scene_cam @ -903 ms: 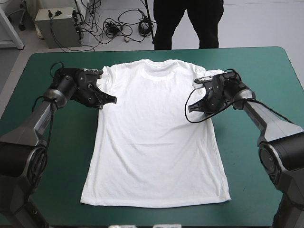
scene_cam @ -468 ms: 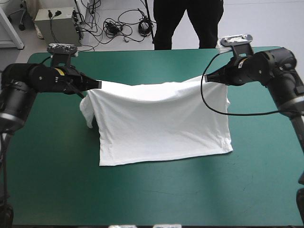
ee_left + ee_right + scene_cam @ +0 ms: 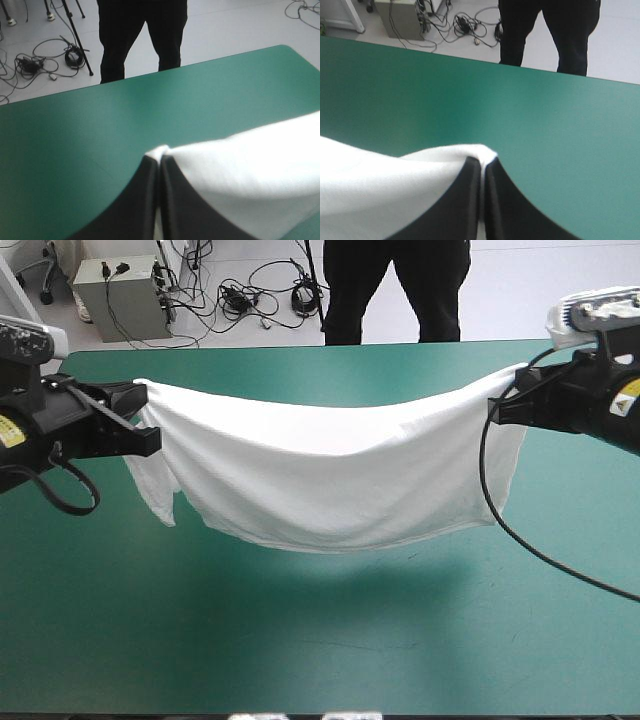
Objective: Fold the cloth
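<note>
The white T-shirt (image 3: pixel 330 480) hangs in the air above the teal-green table (image 3: pixel 330 640), stretched between both arms and sagging in the middle. My left gripper (image 3: pixel 148 440) is shut on its left end, where a sleeve dangles below. My right gripper (image 3: pixel 496 410) is shut on its right end. In the left wrist view the black fingers (image 3: pixel 145 200) meet in an arch with the T-shirt (image 3: pixel 250 170) pinched between them and draping to one side. The right wrist view shows the same: fingers (image 3: pixel 470 200) together, the T-shirt (image 3: pixel 380 190) trailing off beside them.
The teal-green cover (image 3: pixel 300 660) lies bare beneath the hanging shirt, which casts a shadow on it. The table's far edge (image 3: pixel 330 346) runs behind the shirt (image 3: pixel 500 510). A black cable loops down from my right wrist.
Both grippers have risen and moved apart toward the table's sides. The T-shirt, earlier flat and then half lifted, now hangs wholly off the table.
</note>
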{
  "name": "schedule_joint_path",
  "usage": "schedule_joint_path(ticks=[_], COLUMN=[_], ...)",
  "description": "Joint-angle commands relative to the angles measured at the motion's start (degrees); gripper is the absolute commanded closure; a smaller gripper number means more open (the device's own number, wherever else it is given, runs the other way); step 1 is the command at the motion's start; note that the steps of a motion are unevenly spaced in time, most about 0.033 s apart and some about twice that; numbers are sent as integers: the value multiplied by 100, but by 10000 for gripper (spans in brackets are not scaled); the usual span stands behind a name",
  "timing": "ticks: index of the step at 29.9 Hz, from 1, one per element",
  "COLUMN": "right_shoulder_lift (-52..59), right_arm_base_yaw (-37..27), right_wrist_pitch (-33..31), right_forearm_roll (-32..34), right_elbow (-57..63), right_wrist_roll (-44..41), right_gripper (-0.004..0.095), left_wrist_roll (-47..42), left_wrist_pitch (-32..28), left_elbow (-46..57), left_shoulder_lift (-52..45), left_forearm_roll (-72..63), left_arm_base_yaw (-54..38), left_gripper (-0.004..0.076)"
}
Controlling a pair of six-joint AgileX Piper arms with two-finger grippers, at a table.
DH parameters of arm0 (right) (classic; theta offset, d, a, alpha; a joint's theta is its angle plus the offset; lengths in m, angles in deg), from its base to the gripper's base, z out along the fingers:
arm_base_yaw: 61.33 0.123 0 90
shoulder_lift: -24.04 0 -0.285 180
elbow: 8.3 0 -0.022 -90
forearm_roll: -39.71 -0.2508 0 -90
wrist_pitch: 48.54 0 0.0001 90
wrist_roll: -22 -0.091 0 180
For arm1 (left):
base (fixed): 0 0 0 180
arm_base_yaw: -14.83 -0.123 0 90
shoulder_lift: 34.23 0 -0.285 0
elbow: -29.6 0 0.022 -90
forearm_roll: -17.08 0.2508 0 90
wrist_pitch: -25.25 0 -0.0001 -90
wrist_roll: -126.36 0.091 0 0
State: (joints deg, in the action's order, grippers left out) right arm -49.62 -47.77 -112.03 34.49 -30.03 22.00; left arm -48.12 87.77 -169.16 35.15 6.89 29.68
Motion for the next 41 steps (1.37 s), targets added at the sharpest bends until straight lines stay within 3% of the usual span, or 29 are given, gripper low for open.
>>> schedule_joint_path(ticks=[1,8,18,21,24,28,34,41], right_shoulder_lift=[405,538,-542,-1169,-1766,-2515,-3045,-3514], right_arm_base_yaw=[-34,-34,-34,-34,-34,-170,-554,-737], right_wrist_pitch=[366,366,1297,1486,1556,1570,1458,971], right_forearm_roll=[-80,-108,88,310,522,397,187,163], right_elbow=[-179,-179,-221,-642,-1356,-2341,-2440,-1936], right_wrist_roll=[0,0,0,0,0,0,43,293], right_gripper=[925,925,925,925,925,925,925,925], left_wrist_roll=[16,30,30,30,42,212,185,97], left_wrist_pitch=[-371,-612,-2311,-3023,-3273,-3113,-2496,-537], left_elbow=[-162,-162,-162,-219,-638,-1558,-2318,-2318], left_shoulder_lift=[-302,-374,723,1160,1647,2300,3022,3848], left_forearm_roll=[-222,-487,-551,-564,-551,-551,-50,314], left_arm_base_yaw=[119,119,119,107,107,107,97,97], left_gripper=[733,733,733,733,733,733,733,733])
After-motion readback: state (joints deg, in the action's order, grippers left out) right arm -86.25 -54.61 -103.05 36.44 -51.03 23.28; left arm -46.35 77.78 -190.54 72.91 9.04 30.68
